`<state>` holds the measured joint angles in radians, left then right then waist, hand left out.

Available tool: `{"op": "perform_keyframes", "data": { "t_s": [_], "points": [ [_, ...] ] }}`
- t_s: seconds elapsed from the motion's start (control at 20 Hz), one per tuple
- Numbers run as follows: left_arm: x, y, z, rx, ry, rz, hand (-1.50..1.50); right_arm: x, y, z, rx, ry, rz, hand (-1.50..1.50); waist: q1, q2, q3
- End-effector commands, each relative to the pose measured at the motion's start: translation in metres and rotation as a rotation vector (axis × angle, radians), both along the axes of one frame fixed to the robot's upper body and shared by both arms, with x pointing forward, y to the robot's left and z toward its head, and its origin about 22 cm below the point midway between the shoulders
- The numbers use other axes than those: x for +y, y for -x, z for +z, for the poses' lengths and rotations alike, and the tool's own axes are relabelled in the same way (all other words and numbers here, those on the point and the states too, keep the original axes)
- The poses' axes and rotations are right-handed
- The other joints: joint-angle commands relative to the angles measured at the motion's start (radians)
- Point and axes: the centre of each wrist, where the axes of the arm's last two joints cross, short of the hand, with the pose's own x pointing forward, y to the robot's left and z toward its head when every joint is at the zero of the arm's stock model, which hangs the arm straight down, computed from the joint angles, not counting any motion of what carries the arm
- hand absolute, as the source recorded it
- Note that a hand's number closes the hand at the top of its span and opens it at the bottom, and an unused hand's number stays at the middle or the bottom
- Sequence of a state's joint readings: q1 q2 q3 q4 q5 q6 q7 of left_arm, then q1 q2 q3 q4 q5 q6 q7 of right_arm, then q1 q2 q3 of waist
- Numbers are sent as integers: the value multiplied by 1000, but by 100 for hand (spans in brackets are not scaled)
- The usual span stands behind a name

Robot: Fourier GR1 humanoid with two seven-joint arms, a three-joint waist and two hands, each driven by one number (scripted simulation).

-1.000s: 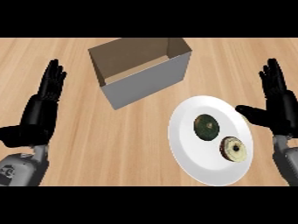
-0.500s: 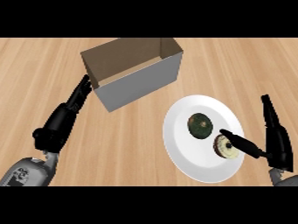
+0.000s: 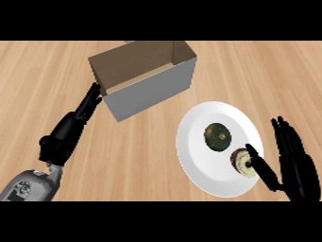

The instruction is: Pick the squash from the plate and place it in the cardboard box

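A dark green squash (image 3: 217,136) lies on a white plate (image 3: 207,170) at the right of the wooden counter. Beside it on the plate is a brown and cream ring-shaped pastry (image 3: 242,160). The open cardboard box (image 3: 144,77) stands up and to the left of the plate. My right hand (image 3: 296,168) is open at the plate's right edge, fingers straight and pointing up, its thumb reaching over the pastry; it does not touch the squash. My left hand (image 3: 69,129) is open, edge-on, fingers stretched toward the box's near left corner.
The wooden counter (image 3: 135,156) runs across the whole view. Bare wood lies between the box and the plate and in front of the box.
The view has barely shifted, so box and plate appear in about the same places. My right hand has turned with its palm more toward the plate; the left hand stays stretched beside the box.
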<state>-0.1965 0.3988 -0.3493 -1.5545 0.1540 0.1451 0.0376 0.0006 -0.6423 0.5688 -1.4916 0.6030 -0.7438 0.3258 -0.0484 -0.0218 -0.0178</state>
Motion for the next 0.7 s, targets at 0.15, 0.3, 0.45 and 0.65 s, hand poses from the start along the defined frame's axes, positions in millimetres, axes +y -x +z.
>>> {"op": "perform_keyframes", "data": {
  "t_s": [0.15,0.3,0.45,0.65],
  "points": [
    [-5,0,-10,39,10,-16,0,53,19,47,241,26,13,-150,5,10,6],
    [-10,2,-5,23,-3,-34,0,75,24,84,306,47,-6,-150,22,9,8],
    [-16,-3,-6,26,12,-43,0,104,27,114,338,20,-75,-150,35,16,13],
    [-15,-18,-3,11,1,-59,0,130,7,138,322,-7,-110,-150,47,23,16]
  ]
}}
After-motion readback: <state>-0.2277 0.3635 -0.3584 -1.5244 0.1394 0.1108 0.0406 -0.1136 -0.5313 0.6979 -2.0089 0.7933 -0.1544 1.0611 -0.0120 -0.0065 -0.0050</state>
